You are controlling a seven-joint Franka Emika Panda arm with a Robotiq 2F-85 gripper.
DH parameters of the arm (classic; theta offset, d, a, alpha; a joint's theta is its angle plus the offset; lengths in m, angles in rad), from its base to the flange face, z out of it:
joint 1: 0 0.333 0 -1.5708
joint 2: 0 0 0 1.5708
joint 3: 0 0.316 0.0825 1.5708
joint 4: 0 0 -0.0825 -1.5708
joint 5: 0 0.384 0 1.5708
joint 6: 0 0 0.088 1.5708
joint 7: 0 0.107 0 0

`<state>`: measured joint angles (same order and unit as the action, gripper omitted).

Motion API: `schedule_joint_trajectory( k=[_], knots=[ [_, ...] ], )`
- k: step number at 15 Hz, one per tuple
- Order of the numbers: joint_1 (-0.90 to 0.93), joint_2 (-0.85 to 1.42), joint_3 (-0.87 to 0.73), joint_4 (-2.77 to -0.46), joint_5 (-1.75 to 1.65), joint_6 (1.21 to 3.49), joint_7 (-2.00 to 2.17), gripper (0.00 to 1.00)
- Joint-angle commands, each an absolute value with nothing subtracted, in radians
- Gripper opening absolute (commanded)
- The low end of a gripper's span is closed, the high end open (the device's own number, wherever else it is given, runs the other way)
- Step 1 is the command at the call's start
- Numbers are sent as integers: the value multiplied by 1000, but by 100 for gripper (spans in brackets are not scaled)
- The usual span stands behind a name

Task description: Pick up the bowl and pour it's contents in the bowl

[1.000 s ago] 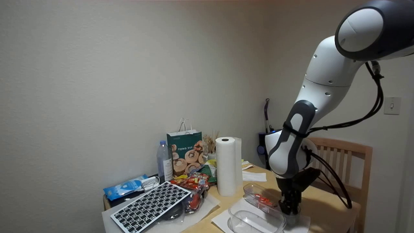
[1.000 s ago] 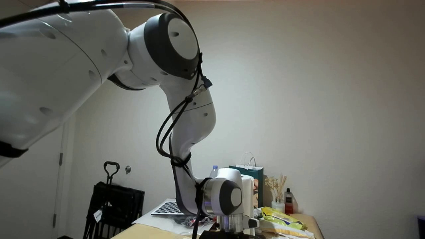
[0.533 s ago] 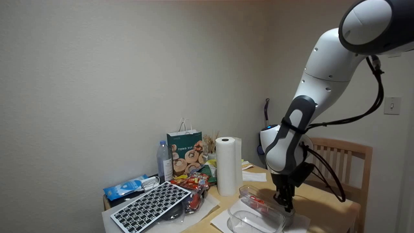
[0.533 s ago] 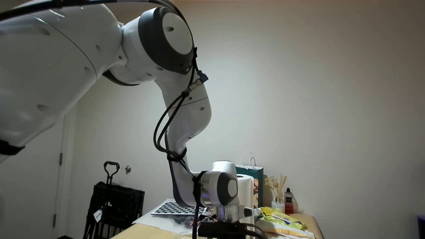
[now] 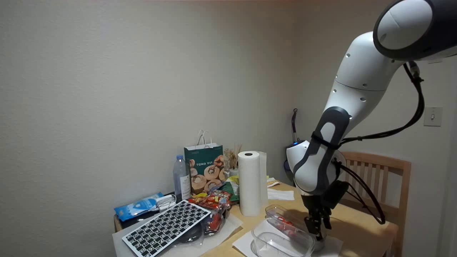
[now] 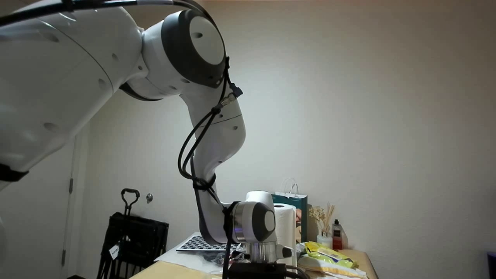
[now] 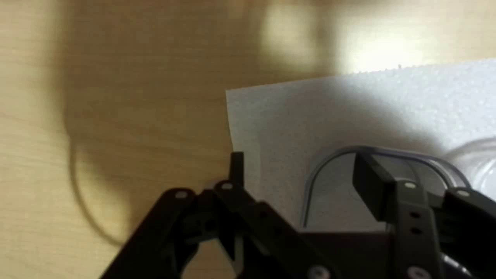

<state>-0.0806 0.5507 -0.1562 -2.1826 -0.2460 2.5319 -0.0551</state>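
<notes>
Two clear plastic bowls show in an exterior view: a near bowl (image 5: pixel 284 246) with nothing visible in it, and a bowl behind it (image 5: pixel 272 215) holding red packets (image 5: pixel 285 222). That rear bowl seems to reach under my gripper (image 5: pixel 322 232), whose fingers stand apart at its right end. In the wrist view a clear bowl rim (image 7: pixel 307 189) lies between my gripper's (image 7: pixel 298 159) widely spread fingers; one finger (image 7: pixel 237 168) is outside it, the opposite finger (image 7: pixel 372 186) over its inside. Neither appears to press on it. Part of another bowl (image 7: pixel 482 164) shows at the right.
The bowls stand on a white paper sheet (image 5: pixel 244 241) on the wooden table (image 5: pixel 360 225). Behind rises a paper towel roll (image 5: pixel 249 184). Further left are snack bags (image 5: pixel 214 200), a checkered board (image 5: pixel 167 228), a bottle (image 5: pixel 181 178) and a green paper bag (image 5: pixel 203 167).
My gripper rose and moved left in the exterior view, then dipped slightly. Its fingers, together before, have spread apart. The bowl with red packets shifted slightly left and now stays nearly still.
</notes>
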Motion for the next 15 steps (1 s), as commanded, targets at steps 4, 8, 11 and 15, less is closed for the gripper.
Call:
schedule_joint_trajectory(
  k=[4, 8, 11, 15],
  knots=[
    [-82, 555, -157, -2187, -253, 2455, -64, 51],
    [-83, 559, -157, -2183, -253, 2439, -63, 23],
    [-85, 561, -157, -2181, -250, 2432, -61, 5],
    [-94, 567, -154, -2180, -242, 2423, -64, 4]
  ],
)
